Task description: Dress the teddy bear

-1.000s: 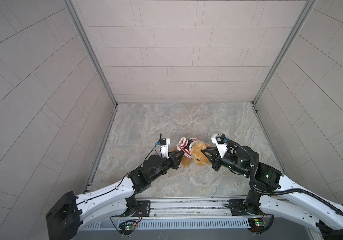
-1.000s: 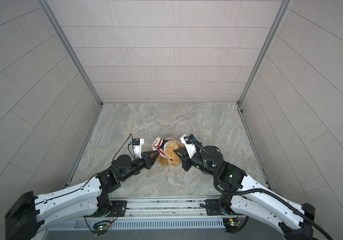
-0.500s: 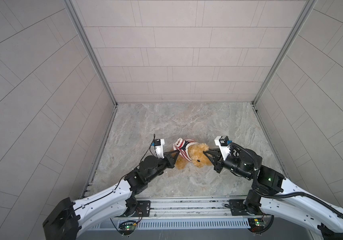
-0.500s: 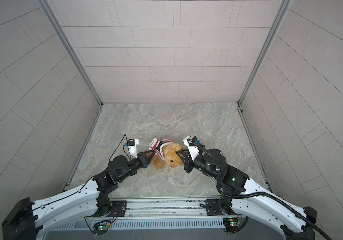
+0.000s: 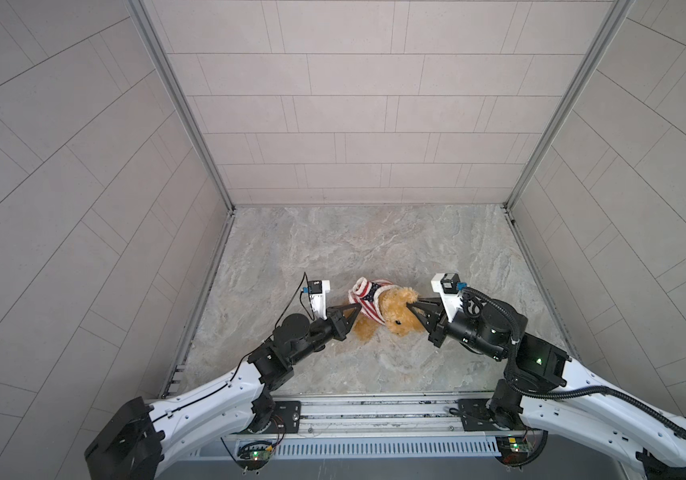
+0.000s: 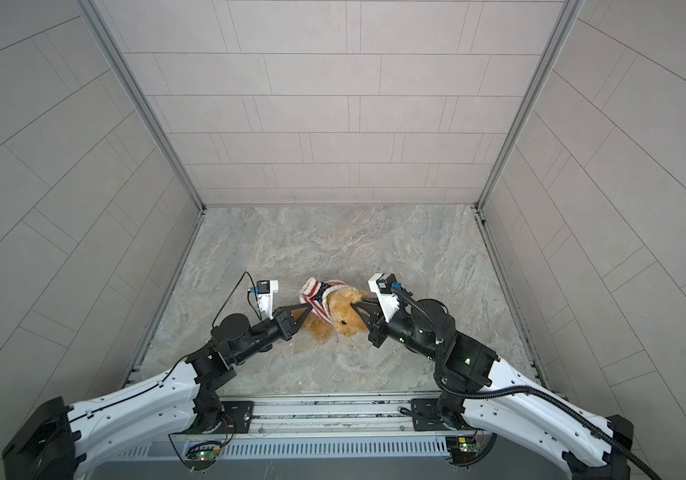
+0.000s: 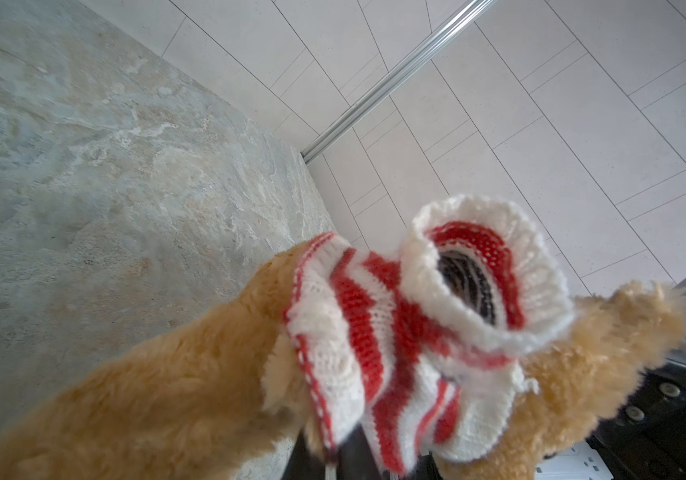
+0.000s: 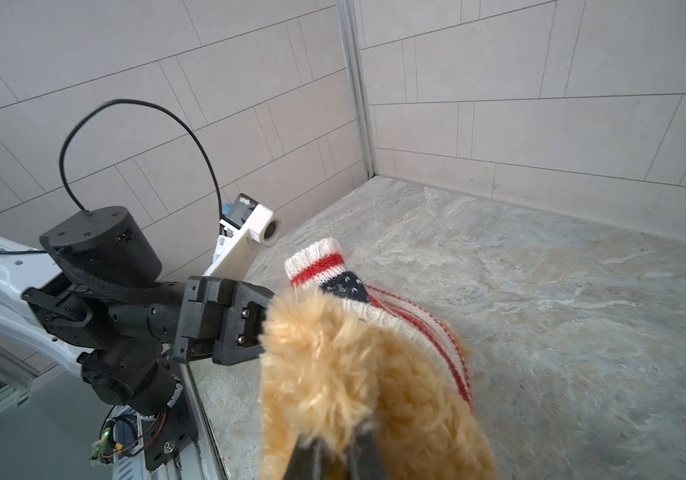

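Note:
The golden-brown teddy bear (image 5: 395, 318) (image 6: 343, 311) lies on the stone floor between my two arms, its head toward the right arm. A red-and-white striped sweater (image 5: 368, 299) (image 6: 318, 297) with a navy patch sits bunched round its upper body, one empty sleeve (image 7: 487, 274) standing up. My left gripper (image 5: 357, 309) (image 7: 341, 457) is shut on the sweater's hem (image 7: 316, 374). My right gripper (image 5: 410, 307) (image 8: 335, 453) is shut on the fur of the bear's head (image 8: 333, 374). Both sets of fingertips are mostly buried in fabric and fur.
Tiled walls close in the stone floor (image 5: 333, 249) on three sides, with metal corner posts (image 5: 183, 108). The arms' mounting rail (image 5: 374, 411) runs along the front edge. In the right wrist view the left arm's wrist (image 8: 100, 245) stands just behind the bear.
The left gripper drew back a little to the left, then came in again onto the sweater's hem. The right gripper stayed shut on the bear's head, shifting slightly with it.

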Controlling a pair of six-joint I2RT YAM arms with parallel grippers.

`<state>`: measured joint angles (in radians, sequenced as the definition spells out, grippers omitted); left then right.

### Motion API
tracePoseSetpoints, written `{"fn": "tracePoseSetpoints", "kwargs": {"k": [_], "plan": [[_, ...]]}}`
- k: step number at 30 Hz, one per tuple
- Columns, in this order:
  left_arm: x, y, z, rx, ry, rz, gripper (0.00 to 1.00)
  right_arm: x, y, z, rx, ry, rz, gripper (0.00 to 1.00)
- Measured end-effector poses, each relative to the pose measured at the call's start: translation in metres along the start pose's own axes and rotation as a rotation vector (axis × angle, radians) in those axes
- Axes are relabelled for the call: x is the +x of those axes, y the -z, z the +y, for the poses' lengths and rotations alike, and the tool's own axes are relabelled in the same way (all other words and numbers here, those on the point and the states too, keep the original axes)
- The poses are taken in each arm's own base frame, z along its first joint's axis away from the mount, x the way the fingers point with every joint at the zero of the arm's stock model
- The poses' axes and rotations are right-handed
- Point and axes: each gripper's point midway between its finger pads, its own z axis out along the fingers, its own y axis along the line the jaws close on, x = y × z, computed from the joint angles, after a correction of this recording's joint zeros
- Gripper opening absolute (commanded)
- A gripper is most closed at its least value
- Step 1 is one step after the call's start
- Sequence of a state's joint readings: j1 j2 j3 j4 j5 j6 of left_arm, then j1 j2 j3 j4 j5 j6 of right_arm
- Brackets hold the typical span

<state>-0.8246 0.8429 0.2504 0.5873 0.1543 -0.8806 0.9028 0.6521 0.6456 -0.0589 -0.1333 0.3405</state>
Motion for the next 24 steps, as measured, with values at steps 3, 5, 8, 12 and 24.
{"fn": "tracePoseSetpoints", "kwargs": {"k": [3, 5, 8, 12, 24], "plan": [[0.0, -0.001, -0.004, 0.023, -0.003, 0.001, 0.17, 0.0, -0.002, 0.002, -0.011, 0.001, 0.0, 0.0], [-0.003, -0.002, -0.009, 0.046, -0.002, -0.007, 0.18, -0.002, -0.001, 0.003, -0.015, 0.003, -0.004, 0.0], [-0.005, -0.002, -0.015, 0.072, -0.002, -0.015, 0.21, -0.004, 0.001, 0.004, -0.022, 0.008, -0.015, 0.0], [-0.003, -0.005, -0.016, 0.076, -0.001, 0.001, 0.24, -0.008, 0.001, 0.005, -0.027, 0.012, -0.031, 0.0], [0.008, -0.012, -0.011, 0.028, 0.013, 0.045, 0.02, -0.014, 0.006, 0.006, -0.027, 0.027, -0.055, 0.0]]}}
